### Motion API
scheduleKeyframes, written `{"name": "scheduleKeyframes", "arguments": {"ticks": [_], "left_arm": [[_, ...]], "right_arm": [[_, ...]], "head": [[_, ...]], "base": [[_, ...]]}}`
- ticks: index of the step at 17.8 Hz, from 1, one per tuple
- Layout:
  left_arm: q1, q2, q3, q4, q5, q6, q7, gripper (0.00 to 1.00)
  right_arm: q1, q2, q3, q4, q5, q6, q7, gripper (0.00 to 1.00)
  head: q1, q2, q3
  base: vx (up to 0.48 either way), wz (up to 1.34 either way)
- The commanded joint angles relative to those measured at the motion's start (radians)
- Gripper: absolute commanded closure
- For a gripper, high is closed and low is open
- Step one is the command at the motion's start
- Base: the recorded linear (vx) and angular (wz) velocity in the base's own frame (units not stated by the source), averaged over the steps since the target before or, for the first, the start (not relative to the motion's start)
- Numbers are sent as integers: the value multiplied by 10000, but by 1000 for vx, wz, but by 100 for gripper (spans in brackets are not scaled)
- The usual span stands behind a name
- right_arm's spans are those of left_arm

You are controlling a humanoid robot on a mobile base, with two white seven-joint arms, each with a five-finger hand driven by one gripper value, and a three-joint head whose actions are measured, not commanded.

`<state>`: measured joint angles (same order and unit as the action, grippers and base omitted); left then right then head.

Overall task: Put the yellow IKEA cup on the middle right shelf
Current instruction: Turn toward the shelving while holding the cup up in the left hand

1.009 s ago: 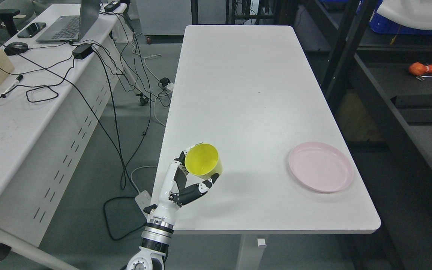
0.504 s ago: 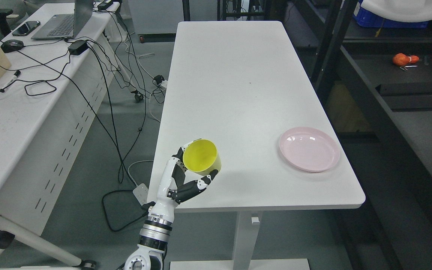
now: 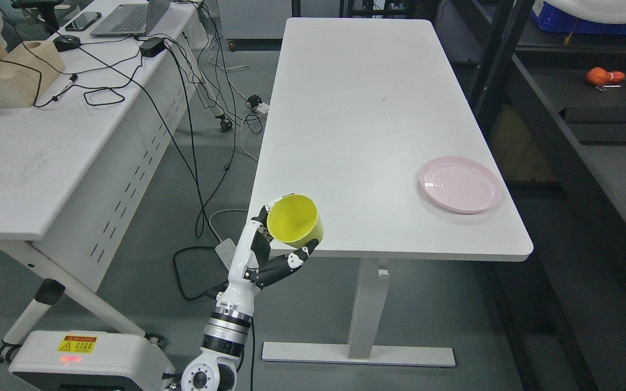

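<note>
Left hand [image 3: 269,255] clamps yellow cup [image 3: 294,219] at the white table's [image 3: 367,108] near-left edge.

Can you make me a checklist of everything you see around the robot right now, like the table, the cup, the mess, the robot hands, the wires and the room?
Surface: white table, bare except for a pink plate near its right edge.
Job's things: yellow cup, tilted with its opening facing the camera, at the table's near left corner; dark shelf on the right.
Clutter: orange object on the shelf.
Robot hands: left robot hand grips the cup; right one not in view.
Cables: black cables trail from the side desk to the floor.
Surroundings: laptop, wooden box, grey floor.
</note>
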<state>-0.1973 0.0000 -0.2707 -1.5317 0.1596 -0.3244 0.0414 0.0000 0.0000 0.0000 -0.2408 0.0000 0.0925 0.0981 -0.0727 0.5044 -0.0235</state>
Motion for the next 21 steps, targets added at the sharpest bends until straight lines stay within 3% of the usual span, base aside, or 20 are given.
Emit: {"name": "scheduleKeyframes", "arguments": {"ticks": [1, 21], "left_arm": [[-52, 175, -54, -130, 0, 8, 0, 99], [-52, 175, -467, -529, 0, 161, 0, 99]], "right_arm": [[107, -175, 168, -1, -245, -4, -2147, 0], [107, -175, 168, -1, -245, -4, -2147, 1]], "head": [[0, 0, 0], [0, 0, 0]], "base": [[-249, 0], [-133, -370]]}}
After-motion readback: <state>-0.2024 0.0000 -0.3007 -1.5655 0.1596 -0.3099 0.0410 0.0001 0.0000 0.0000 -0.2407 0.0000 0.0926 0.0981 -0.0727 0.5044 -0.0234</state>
